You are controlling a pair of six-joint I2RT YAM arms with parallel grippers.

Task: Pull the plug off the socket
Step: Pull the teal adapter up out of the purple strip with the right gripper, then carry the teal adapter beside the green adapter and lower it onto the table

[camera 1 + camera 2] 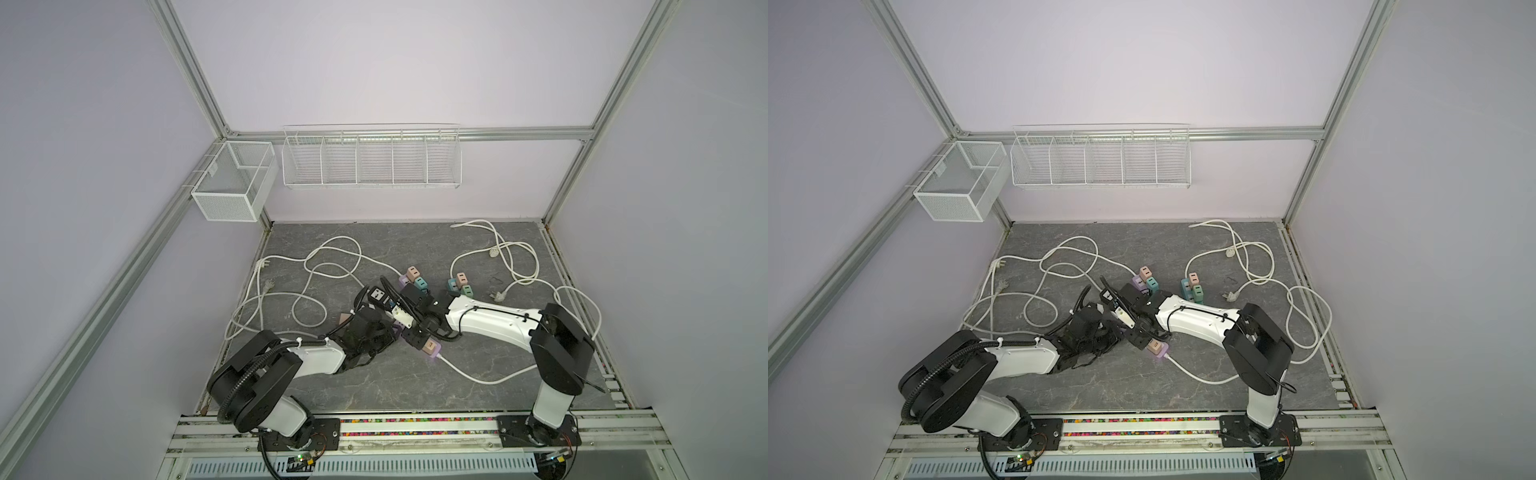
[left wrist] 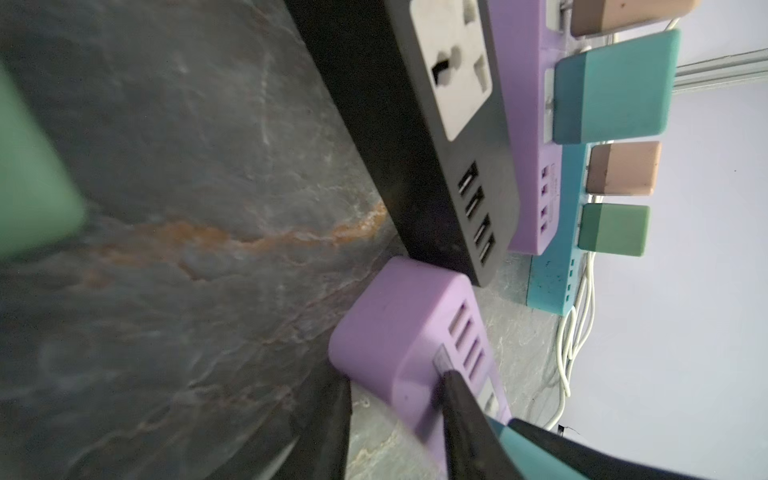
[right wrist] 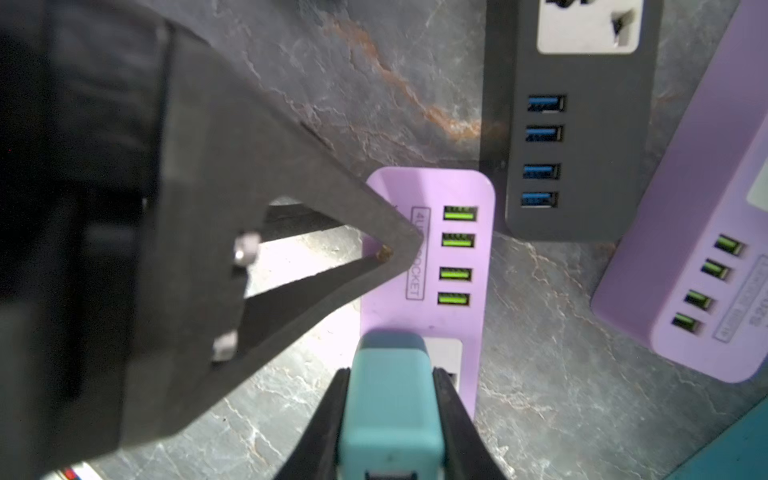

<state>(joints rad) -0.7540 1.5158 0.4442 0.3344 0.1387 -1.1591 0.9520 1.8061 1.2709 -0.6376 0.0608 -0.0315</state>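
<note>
Teal plug stands on the lilac strip, over its white socket, and my right pincer is pinching it. Its prongs are hidden, so I cannot tell whether it is seated. The grey stone tabletop carries that strip. A black strip lies just past the lilac strip's port end, close to its corner, with a second lilac strip beyond it. My left pincer rests one tip on the lilac strip's top, with the other lower, at its side. They stand clearly apart, with the strip's edge between them. A tan plug stands on the strip toward its cable end. Four green USB ports sit just beside my left tips.
</note>
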